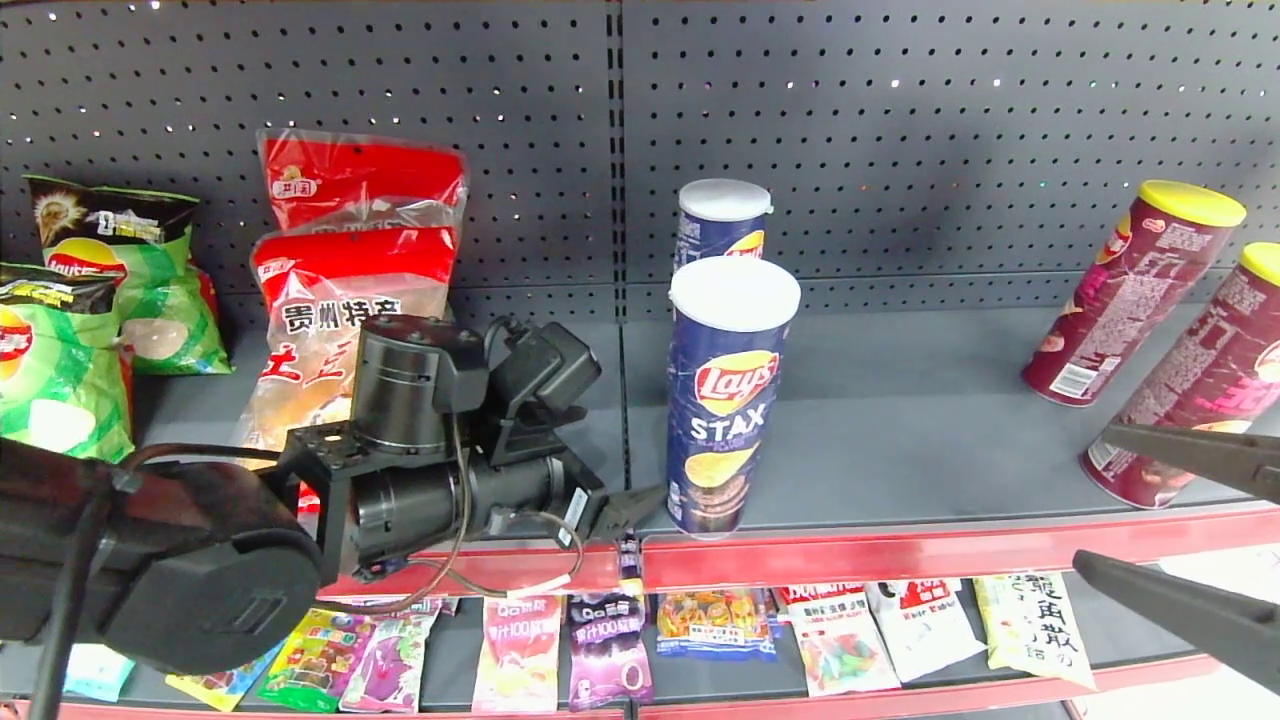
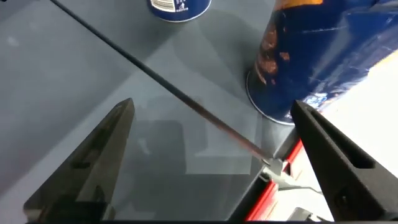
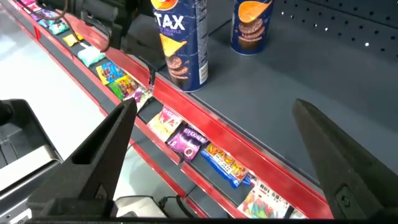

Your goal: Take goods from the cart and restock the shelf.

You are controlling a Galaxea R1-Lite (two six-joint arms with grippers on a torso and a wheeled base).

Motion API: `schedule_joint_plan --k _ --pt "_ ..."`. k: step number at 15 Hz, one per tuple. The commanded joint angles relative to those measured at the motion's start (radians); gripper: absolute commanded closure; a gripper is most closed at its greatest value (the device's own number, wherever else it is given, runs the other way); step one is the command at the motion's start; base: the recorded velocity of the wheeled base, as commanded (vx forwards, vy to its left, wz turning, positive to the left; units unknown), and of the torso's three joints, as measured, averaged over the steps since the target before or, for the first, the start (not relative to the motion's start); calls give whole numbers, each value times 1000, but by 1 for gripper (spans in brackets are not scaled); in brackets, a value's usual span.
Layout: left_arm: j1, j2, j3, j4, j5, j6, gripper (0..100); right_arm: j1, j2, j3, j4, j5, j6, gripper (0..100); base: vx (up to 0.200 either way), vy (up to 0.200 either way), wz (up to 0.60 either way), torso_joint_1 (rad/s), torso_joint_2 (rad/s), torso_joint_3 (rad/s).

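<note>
1. Head view: the left claw is in the lower middle of the picture, at the front edge of the shelf, just beside the front blue can. The right claw is at the lower right, open, near two purple cans.
2. Left wrist view: the left claw is wide open and holds nothing. The front blue can stands close by.
3. Right wrist view: the right claw is open and empty too. The front blue can stands upright on the shelf.

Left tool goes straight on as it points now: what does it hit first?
Likely the front blue can, low near its base, just ahead of the open left tool; depth unclear.
</note>
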Motion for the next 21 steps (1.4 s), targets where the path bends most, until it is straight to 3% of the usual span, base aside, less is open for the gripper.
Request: schedule_joint_plan --k 1,8,10,13,15,16,17,18,20,21 --pt "-1 18 -12 0 0 -1 0 1 3 0 -1 1 2 0 0 0 0 0 0 0" --pt "-4 20 -16 0 2 -2 0 1 3 13 -1 1 22 0 0 0 0 0 0 0" --pt "2 -46 19 3 31 -13 0 -4 -11 49 -1 -1 22 0 0 0 0 0 0 0" --pt "46 -267 154 51 84 -34 0 -44 -90 135 1 -1 19 0 0 0 0 0 0 0" --pt "120 -540 287 203 140 -37 0 -134 -183 203 7 -2 19 0 0 0 0 0 0 0" --pt "145 -620 307 264 152 -50 0 -170 -211 210 30 -4 19 0 0 0 0 0 0 0" --pt "175 -749 326 384 167 -79 0 -243 -261 204 101 -6 17 0 0 0 0 0 0 0" --pt "218 -912 321 575 201 -120 0 -343 -340 171 236 -6 16 0 0 0 0 0 0 0" --pt "267 -1102 329 775 219 -160 0 -384 -458 135 409 -6 16 0 0 0 0 0 0 0" --pt "295 -1197 338 873 222 -162 0 -391 -527 131 487 -6 16 0 0 0 0 0 0 0"
